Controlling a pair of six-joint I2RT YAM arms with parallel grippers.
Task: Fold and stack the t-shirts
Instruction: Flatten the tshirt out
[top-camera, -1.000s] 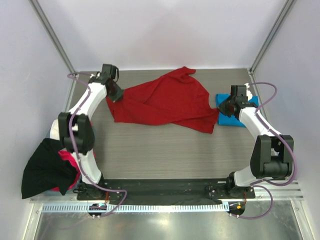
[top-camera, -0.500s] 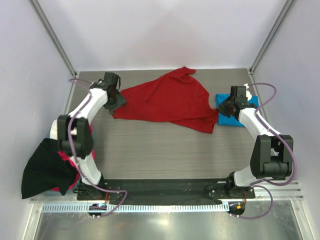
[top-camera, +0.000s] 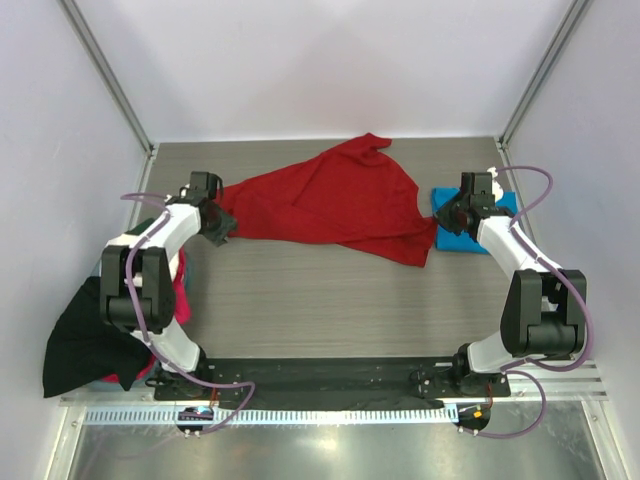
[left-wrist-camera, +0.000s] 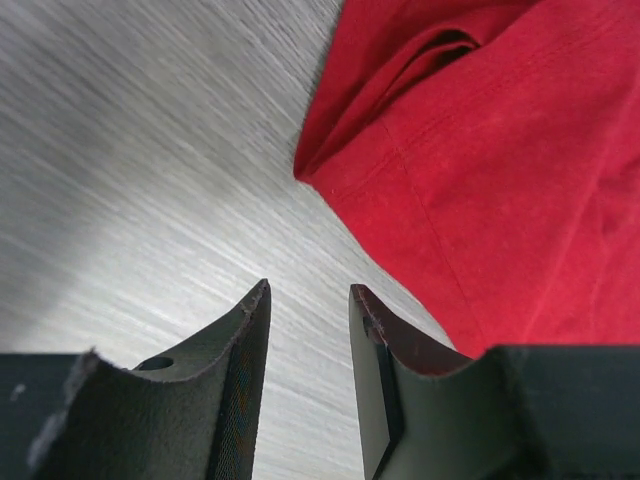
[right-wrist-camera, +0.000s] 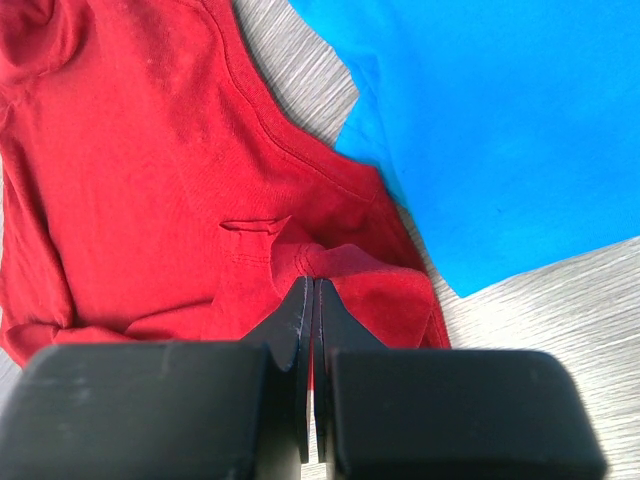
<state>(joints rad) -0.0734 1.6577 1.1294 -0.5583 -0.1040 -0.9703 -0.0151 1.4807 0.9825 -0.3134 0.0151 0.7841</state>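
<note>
A deep red t-shirt (top-camera: 330, 205) lies spread across the back of the table. Its left end is drawn out to a point. My left gripper (top-camera: 217, 227) is open just beside that left end. In the left wrist view (left-wrist-camera: 308, 292) only bare table shows between the jaws, and the red cloth (left-wrist-camera: 500, 170) lies to the upper right. My right gripper (top-camera: 448, 215) is shut on a bunched fold at the red shirt's right edge (right-wrist-camera: 313, 283). A bright blue t-shirt (top-camera: 470, 238) lies flat under and beside the right gripper, and also shows in the right wrist view (right-wrist-camera: 500, 130).
A black shirt (top-camera: 85, 340) and a magenta one (top-camera: 178, 288) hang in a pile off the table's left edge beside the left arm. White walls and metal posts enclose the table on the back and sides.
My left arm swung left and toward the near side. The red shirt's left part was lowered onto the table and let go. The right arm has not moved.
</note>
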